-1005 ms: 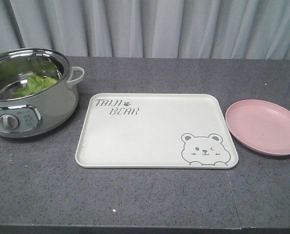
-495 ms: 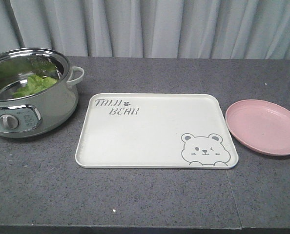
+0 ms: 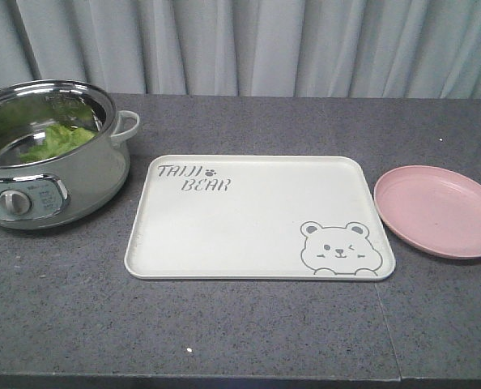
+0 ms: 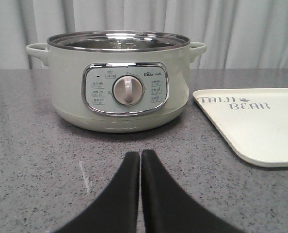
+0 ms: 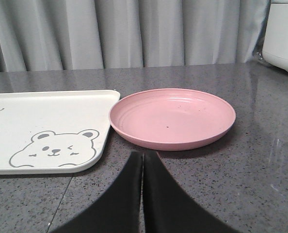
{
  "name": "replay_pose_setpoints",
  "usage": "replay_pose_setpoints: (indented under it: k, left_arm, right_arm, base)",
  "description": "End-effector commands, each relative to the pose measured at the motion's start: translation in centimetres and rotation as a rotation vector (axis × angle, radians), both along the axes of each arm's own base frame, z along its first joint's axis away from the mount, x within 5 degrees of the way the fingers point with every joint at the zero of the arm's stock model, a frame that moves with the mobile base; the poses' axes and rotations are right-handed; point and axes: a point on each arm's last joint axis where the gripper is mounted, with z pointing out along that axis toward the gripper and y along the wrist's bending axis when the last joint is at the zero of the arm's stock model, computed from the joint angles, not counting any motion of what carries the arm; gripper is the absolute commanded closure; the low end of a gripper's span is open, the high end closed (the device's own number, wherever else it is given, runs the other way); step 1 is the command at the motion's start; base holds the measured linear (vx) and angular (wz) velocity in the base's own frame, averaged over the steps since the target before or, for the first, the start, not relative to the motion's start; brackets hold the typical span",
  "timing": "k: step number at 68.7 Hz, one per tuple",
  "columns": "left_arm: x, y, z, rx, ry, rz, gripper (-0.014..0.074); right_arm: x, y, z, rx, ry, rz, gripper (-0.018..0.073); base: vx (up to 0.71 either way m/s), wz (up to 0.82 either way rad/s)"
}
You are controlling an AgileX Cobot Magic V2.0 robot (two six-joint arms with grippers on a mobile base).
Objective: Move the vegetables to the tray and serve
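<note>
Left to right across the dark grey speckled surface (image 3: 224, 332) in the front view: a pale green electric pot (image 3: 78, 182), the cream-white tray (image 3: 257, 235), a round pink plate (image 3: 439, 211). Down inside the pot, against its shiny steel wall, the bright green ruffled lettuce leaf (image 3: 56, 142), well apart from the tray. Tray lying flat, long side toward the camera, with grey "TAIJI BEAR" lettering at its upper left and a winking bear at its lower right. Pot near the tray's left edge with a strip of surface between them; plate just beside the right edge, touching it. Behind everything, a pale grey pleated curtain (image 3: 265, 44). In the left wrist view, the left gripper (image 4: 140, 154) low over the surface, black jaws pressed together with only a hairline seam between them, gripping nothing, aimed at the round dial (image 4: 127, 91) on the pot's front panel. In the right wrist view, the right gripper (image 5: 143, 155) likewise closed tight on nothing, pointed toward the near rim of the plate, close to the tray's bear corner. At that view's upper right edge, part of a white appliance (image 5: 282, 34), cropped too much to identify.
</note>
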Motion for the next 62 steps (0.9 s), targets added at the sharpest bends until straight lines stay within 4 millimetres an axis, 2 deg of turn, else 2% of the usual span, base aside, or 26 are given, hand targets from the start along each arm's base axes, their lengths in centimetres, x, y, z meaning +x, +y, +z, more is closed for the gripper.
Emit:
replay_pose_setpoints:
  k: [1, 62]
  left_arm:
    - [0.03, 0.07, -0.14, -0.013, -0.063, 0.009, 0.0602]
    - [0.03, 0.07, -0.14, -0.013, -0.063, 0.009, 0.0602]
  right_arm:
    - [0.07, 0.05, 0.21, -0.010, -0.065, 0.004, 0.0562]
    - [0.07, 0.05, 0.21, -0.010, -0.065, 0.004, 0.0562]
  base:
    - [0.00, 0.00]
    - [0.00, 0.00]
